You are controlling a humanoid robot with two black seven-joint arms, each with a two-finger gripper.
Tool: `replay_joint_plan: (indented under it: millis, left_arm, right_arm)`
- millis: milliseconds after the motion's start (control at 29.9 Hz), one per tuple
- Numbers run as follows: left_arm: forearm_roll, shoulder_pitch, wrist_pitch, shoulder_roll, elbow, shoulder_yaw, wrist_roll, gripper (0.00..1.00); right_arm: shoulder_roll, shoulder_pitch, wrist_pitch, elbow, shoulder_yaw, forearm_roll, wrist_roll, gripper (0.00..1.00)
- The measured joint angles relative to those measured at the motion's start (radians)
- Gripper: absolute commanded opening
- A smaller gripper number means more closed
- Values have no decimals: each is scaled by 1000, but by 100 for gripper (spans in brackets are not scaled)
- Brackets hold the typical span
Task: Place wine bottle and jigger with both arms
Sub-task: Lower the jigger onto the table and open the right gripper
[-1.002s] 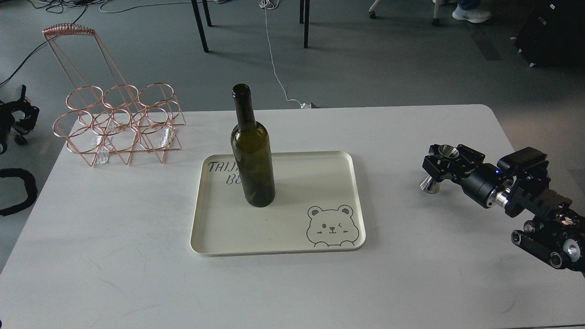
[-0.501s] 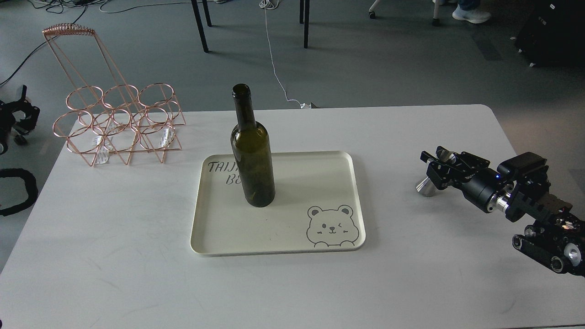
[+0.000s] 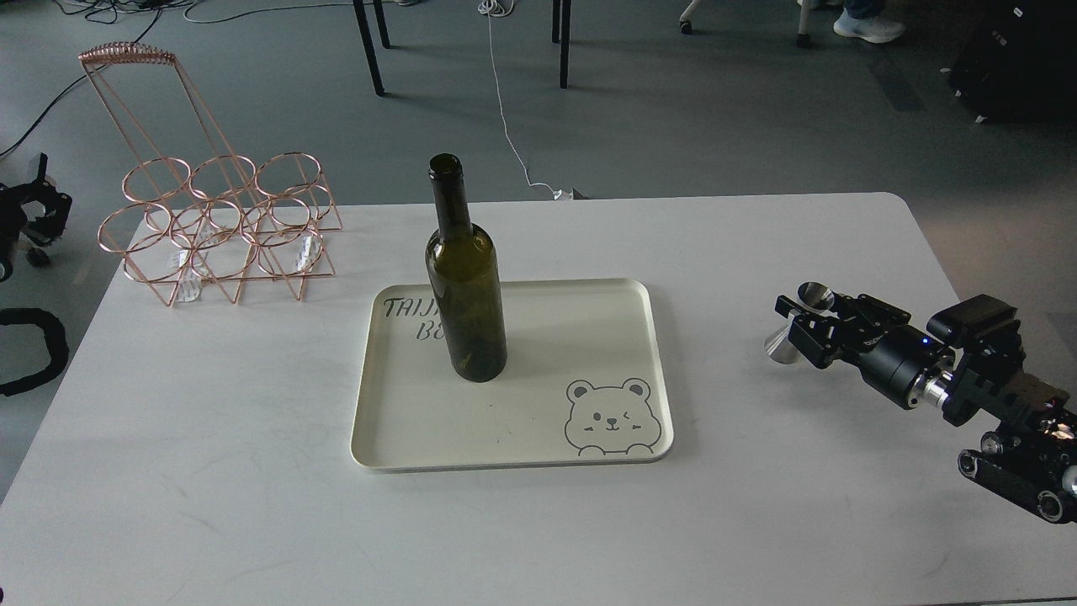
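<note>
The wine bottle (image 3: 465, 286), dark olive-green and without a label, stands upright on the back left part of the cream tray (image 3: 589, 337). The steel jigger (image 3: 787, 341) stands upright on the white table to the right of the tray. My right gripper (image 3: 801, 328) comes in low from the right. Its fingers (image 3: 829, 332) are apart on either side of the jigger, whose top cup shows just past them. My left arm is at the far left edge, off the table; its gripper (image 3: 34, 206) is small and dark.
A copper wire bottle rack (image 3: 214, 231) stands on the table's back left corner. The tray bears a bear drawing (image 3: 607, 417) at its front right. Chair legs and cables lie on the floor behind the table.
My right gripper has set the jigger on the table and opened its fingers around it. The bottle and the left arm have not moved.
</note>
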Motion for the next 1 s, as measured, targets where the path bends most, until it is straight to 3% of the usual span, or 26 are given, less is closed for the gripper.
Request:
replay_joint_plan:
  millis: [701, 1002]
  left_arm:
    - [-1, -9, 0, 16, -3, -1, 2, 99]
    - [10, -13, 0, 46, -25, 7, 18, 99]
  right_arm:
    - [-119, 117, 0, 139, 76, 30, 0, 95]
    - [-90, 300, 0, 76, 100, 483, 0, 95]
